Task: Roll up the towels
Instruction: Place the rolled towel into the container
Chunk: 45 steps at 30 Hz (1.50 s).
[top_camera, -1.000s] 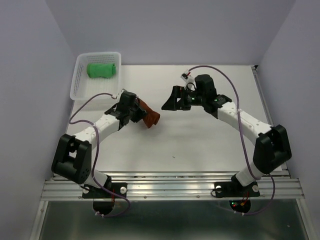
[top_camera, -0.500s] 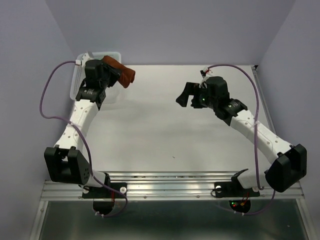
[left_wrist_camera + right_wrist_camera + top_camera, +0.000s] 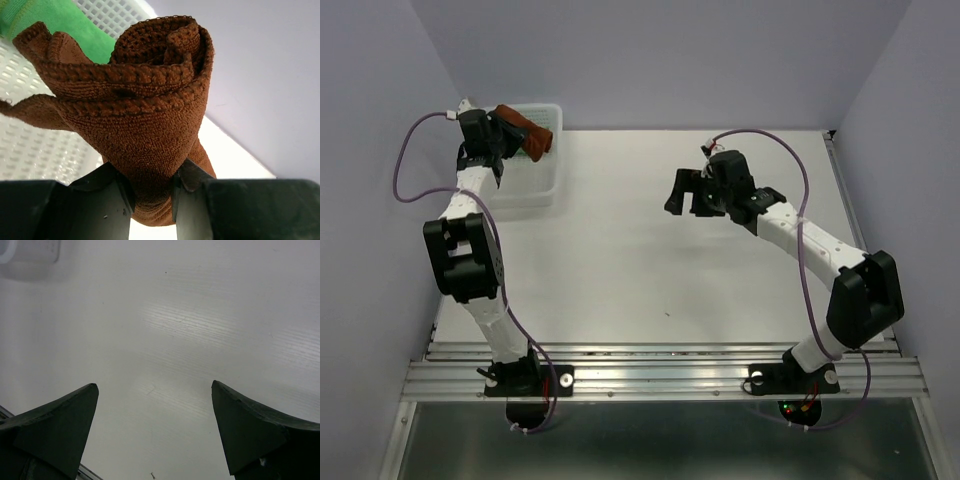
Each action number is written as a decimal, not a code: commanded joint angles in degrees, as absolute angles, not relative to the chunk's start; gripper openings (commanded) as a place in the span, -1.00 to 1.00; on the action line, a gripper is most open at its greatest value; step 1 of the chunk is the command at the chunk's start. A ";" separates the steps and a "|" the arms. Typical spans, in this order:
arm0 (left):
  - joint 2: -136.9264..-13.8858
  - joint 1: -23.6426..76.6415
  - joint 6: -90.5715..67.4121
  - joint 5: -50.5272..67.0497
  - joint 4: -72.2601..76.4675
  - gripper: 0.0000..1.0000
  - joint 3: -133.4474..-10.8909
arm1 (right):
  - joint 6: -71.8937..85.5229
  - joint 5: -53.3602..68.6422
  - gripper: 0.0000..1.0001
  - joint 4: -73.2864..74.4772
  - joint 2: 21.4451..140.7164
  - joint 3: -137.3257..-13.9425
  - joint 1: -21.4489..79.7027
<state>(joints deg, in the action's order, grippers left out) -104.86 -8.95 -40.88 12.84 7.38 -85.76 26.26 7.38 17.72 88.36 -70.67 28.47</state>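
The rust-brown towel (image 3: 150, 125) is wound into a loose, fat roll. Seen end-on from the left wrist, its layers curl round one another in a rough spiral, and a ridged, stitched hem runs along the outer lip. The cloth is soft and nubby, with a tight looped weave, and one corner trails off to the side as a floppy flap. The left gripper (image 3: 152, 182) has its dark, flat-faced fingers (image 3: 117, 187) clamped on the lower part of this roll, pinching the cloth in at the waist. From above, the roll sits over the rear part of the basket (image 3: 530, 190), sticking out sideways from the gripper. Whether it touches the basket cannot be told. The basket is white plastic, a shallow rectangle with walls and floor of fine square mesh. Inside it, just behind the brown roll in the wrist view, a patch of the bright green towel (image 3: 60, 22) shows, equally soft, with a stitched edge. Well to the right of the basket, the right gripper (image 3: 155, 430) hangs above the table (image 3: 650, 270), its two dark wedge-shaped fingers spread wide with nothing between them. The table is smooth and white, with faint streaks of glare.
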 commanded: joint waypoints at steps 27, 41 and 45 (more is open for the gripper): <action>-118.92 -11.87 -41.31 13.72 28.56 -1.00 -84.12 | 21.80 12.21 1.00 16.79 101.07 -81.21 27.51; -122.69 -12.30 -47.55 5.37 22.07 -1.00 -84.81 | 21.62 12.75 1.00 16.88 102.57 -81.39 26.46; -125.67 -12.30 -47.46 3.61 13.40 -1.00 -90.94 | 21.62 12.83 1.00 17.14 103.27 -81.65 26.46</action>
